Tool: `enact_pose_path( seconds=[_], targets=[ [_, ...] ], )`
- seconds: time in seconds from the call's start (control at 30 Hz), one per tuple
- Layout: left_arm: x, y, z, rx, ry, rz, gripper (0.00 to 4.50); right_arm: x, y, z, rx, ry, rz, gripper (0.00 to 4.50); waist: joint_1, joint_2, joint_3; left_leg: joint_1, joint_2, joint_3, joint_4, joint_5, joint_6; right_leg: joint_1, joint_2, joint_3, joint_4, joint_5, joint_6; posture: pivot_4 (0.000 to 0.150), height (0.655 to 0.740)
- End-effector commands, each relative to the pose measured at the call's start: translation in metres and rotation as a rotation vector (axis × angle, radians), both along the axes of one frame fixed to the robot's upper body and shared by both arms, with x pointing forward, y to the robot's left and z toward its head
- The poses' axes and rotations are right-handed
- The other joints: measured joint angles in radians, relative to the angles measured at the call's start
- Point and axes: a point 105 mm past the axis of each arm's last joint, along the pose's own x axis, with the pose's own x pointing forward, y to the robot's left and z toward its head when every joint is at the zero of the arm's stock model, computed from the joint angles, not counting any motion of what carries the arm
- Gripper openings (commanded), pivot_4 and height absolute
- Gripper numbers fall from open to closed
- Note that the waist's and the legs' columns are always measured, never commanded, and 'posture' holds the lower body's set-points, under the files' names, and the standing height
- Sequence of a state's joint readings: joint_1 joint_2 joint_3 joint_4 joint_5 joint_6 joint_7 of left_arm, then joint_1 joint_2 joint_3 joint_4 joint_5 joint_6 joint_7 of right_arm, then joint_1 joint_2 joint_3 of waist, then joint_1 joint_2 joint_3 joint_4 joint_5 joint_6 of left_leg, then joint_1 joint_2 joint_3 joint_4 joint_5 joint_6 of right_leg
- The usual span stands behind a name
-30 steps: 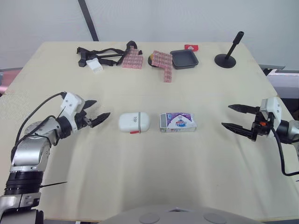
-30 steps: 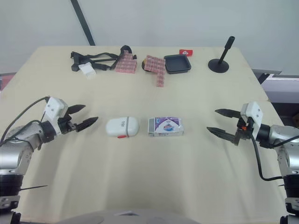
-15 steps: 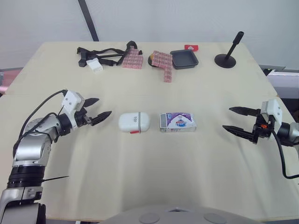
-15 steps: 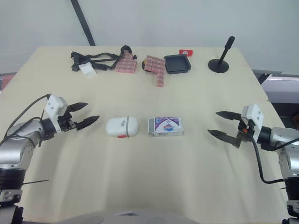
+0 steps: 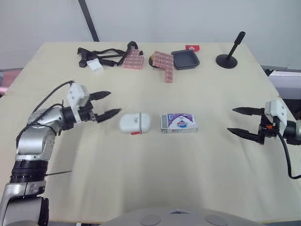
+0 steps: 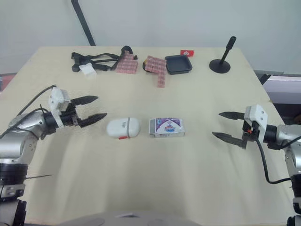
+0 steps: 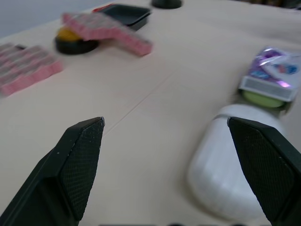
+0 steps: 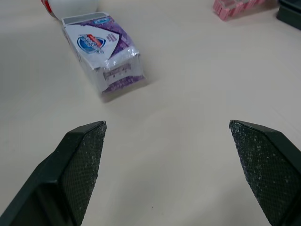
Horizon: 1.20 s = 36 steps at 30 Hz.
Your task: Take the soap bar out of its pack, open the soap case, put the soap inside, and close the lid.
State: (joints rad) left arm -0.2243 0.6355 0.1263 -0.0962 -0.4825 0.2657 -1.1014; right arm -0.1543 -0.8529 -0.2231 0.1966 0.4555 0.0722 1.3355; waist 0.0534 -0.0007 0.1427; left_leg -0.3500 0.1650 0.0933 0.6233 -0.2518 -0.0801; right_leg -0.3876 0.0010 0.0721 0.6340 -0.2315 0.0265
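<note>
While we hold both sets of fingers spread wide, our left end effector [image 5: 114,102] hangs just beside the closed white soap case [image 5: 135,123], and our right end effector [image 5: 231,120] hangs well apart from the purple soap pack [image 5: 178,123]. Case and pack lie side by side mid-bench [image 5: 150,179]. Farther back sit pink blocks [image 5: 133,60] and a black tray [image 5: 185,60].

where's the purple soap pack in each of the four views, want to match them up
Left eye view: soap pack mid-way across the table, on the robot's right of the white soap case.
Right eye view: soap pack, same spot beside the soap case.
Left wrist view: soap pack just beyond the soap case.
Right wrist view: soap pack, the soap case past its far end.
Shared landmark: the soap case.
</note>
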Motion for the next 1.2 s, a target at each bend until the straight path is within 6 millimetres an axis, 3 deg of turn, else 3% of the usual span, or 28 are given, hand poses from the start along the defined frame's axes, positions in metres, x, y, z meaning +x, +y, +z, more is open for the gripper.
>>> enact_pose_path(
  seconds=[0.03,0.3,0.67,0.93,1.2],
  targets=[
    [-0.026,-0.020,-0.004,-0.046,0.017,-0.071,4.49,-0.002,0.010,0.015,-0.052,-0.018,0.087,4.50,0.000,0.000,0.000,0.000,0.000,0.000,0.000,0.000,0.000,0.000,0.000,-0.001,0.000,0.000,0.000,0.150,0.7400],
    [-0.063,-0.022,-0.024,-0.084,0.087,-0.015,4.49,0.000,0.041,0.014,-0.179,0.034,0.273,4.50,0.005,0.001,0.000,-0.002,0.002,0.000,0.001,0.000,0.000,-0.001,0.000,-0.003,-0.001,-0.001,-0.001,0.150,0.7400],
    [-0.069,-0.012,-0.028,-0.041,0.062,-0.028,4.49,0.022,0.086,0.009,-0.221,0.000,0.426,4.50,-0.001,0.001,-0.001,-0.006,0.002,0.000,0.002,0.001,0.002,-0.007,-0.001,-0.004,0.003,-0.002,-0.003,0.150,0.7400],
    [-0.076,-0.015,-0.030,-0.030,0.072,-0.066,4.49,0.037,0.104,0.002,-0.240,-0.029,0.452,4.50,-0.002,0.001,-0.001,-0.008,0.002,0.000,0.004,0.002,0.001,-0.009,-0.001,-0.005,0.006,-0.002,-0.003,0.150,0.7400],
    [-0.073,-0.021,-0.027,-0.063,0.076,-0.059,4.49,0.038,0.113,-0.011,-0.215,-0.005,0.450,4.50,0.001,0.001,-0.001,-0.009,0.002,0.000,0.004,0.003,0.000,-0.009,-0.001,-0.005,0.007,-0.002,-0.003,0.150,0.7400]
  ],
)
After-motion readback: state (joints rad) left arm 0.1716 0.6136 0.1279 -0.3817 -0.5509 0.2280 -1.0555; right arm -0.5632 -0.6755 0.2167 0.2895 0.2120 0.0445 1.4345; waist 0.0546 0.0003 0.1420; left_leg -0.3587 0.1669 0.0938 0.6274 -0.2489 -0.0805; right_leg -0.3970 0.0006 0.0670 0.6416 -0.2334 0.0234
